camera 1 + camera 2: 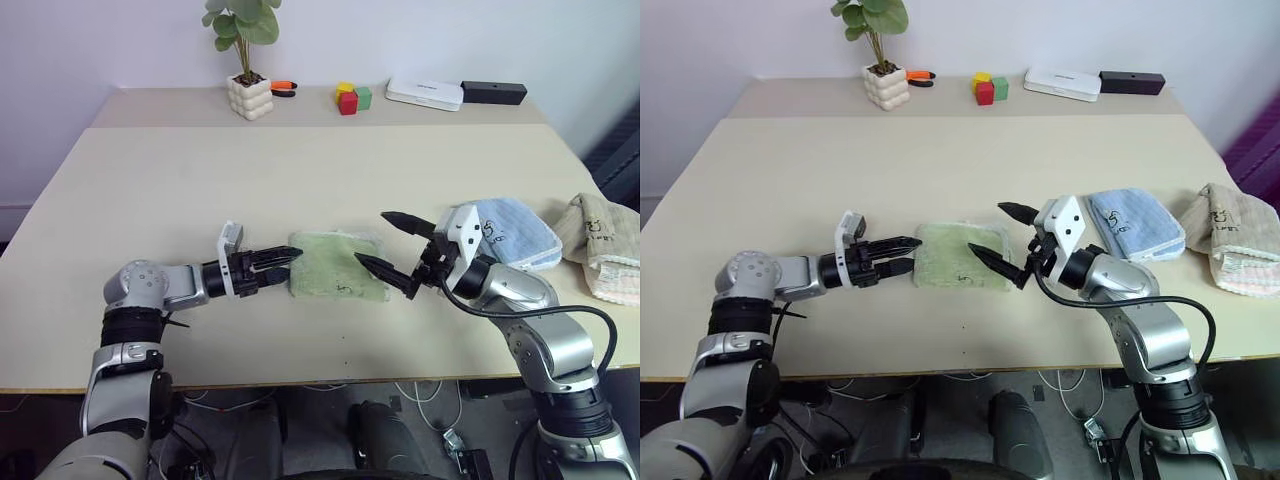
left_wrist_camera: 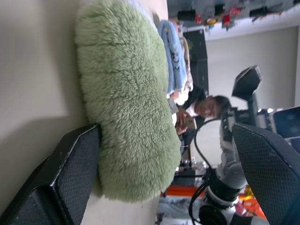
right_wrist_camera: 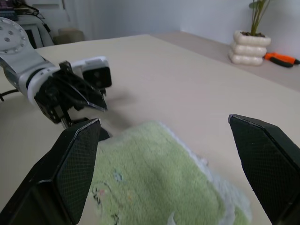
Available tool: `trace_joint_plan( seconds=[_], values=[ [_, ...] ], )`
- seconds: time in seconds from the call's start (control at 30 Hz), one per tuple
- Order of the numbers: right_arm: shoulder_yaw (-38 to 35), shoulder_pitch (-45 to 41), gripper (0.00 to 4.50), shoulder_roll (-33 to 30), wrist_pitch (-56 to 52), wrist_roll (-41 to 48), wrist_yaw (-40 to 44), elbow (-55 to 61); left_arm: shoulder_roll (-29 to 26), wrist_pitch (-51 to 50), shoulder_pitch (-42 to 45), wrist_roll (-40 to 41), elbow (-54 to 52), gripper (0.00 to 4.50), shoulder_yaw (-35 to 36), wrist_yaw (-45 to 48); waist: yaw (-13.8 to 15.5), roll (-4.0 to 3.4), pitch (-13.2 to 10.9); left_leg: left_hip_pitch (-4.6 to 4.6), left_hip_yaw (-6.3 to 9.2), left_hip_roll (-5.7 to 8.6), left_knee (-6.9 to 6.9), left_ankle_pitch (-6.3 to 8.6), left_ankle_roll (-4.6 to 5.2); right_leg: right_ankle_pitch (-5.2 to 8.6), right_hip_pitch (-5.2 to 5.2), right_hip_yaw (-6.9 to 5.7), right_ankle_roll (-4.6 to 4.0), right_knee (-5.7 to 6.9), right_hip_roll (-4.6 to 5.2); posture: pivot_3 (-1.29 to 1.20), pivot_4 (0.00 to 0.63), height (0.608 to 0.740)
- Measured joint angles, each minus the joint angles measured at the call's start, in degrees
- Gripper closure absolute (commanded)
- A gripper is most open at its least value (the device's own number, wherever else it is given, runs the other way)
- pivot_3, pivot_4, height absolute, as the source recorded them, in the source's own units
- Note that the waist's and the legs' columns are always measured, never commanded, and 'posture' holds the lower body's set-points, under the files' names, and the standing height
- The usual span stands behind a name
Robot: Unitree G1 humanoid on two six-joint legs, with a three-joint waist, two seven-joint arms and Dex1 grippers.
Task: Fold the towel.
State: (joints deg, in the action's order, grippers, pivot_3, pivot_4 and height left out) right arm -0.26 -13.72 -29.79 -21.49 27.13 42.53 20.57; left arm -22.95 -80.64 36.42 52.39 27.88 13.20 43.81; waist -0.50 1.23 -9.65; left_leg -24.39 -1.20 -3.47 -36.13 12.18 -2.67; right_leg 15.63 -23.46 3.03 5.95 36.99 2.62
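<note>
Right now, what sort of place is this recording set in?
Probably an office or lab set up for robot trials: a plain table against a bare wall, a potted plant, toy blocks, and three small towels, the green towel between the grippers.

Three towels lie on the one table (image 1: 150,200): one light green towel (image 1: 335,262), one light blue towel (image 1: 515,230) to the right of the green one, and one beige towel (image 1: 605,235) further right of it. Two grippers flank the green towel, the left gripper (image 1: 280,265) at its left edge and the right gripper (image 1: 392,250) at its right edge, both with jaws spread. Far behind the green towel stand one potted plant (image 1: 245,55), three small blocks (image 1: 352,97), one red, one yellow and one green, one flat white box (image 1: 425,93), one black box (image 1: 493,93) and one orange-handled tool (image 1: 283,87)
</note>
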Motion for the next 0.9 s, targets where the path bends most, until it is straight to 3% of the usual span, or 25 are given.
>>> trace_joint_plan(
  seconds=[0.33,0.43,0.67,0.7,0.9],
  values=[
    [0.62,-0.05,0.05,0.07,0.22,-1.22,-0.54,0.00,4.29,4.56,2.92,-4.44,3.64,0.01,-2.08,2.92,0.42,-0.01,0.02,0.01,0.02,0.06,-0.02,0.00,0.00,0.01,0.04,0.00,-0.01,-0.01,0.05,0.00,0.150,0.740],
    [0.65,-0.08,0.00,0.09,0.44,-1.53,-0.60,0.00,5.54,5.17,4.04,-5.68,5.52,0.79,-2.40,3.19,0.76,-0.01,0.02,0.00,0.02,0.06,-0.05,0.00,0.00,0.01,0.03,0.01,-0.01,-0.01,0.05,0.00,0.150,0.740],
    [0.66,-0.08,0.00,0.14,0.59,-2.07,-0.82,0.00,6.36,4.88,6.33,-7.30,8.36,4.22,-2.80,4.15,1.02,-0.05,0.05,0.04,0.03,0.06,-0.05,0.00,0.00,0.01,0.07,0.00,-0.01,-0.01,0.04,0.00,0.150,0.740],
    [0.66,-0.08,0.00,0.20,0.59,-2.09,-0.87,0.00,6.51,4.79,6.72,-7.29,8.36,4.45,-2.79,4.47,1.14,-0.08,0.07,0.07,0.03,0.07,-0.07,0.00,0.00,0.01,0.13,0.00,-0.02,-0.02,0.04,0.00,0.150,0.740],
    [0.66,-0.08,0.00,0.36,0.67,-2.18,-1.16,0.00,6.89,4.82,6.99,-7.50,9.34,4.45,-1.64,4.48,1.15,-0.12,0.10,0.13,0.05,0.08,-0.07,0.00,0.00,0.02,0.18,0.00,-0.04,-0.02,0.06,0.00,0.150,0.740]
  ],
)
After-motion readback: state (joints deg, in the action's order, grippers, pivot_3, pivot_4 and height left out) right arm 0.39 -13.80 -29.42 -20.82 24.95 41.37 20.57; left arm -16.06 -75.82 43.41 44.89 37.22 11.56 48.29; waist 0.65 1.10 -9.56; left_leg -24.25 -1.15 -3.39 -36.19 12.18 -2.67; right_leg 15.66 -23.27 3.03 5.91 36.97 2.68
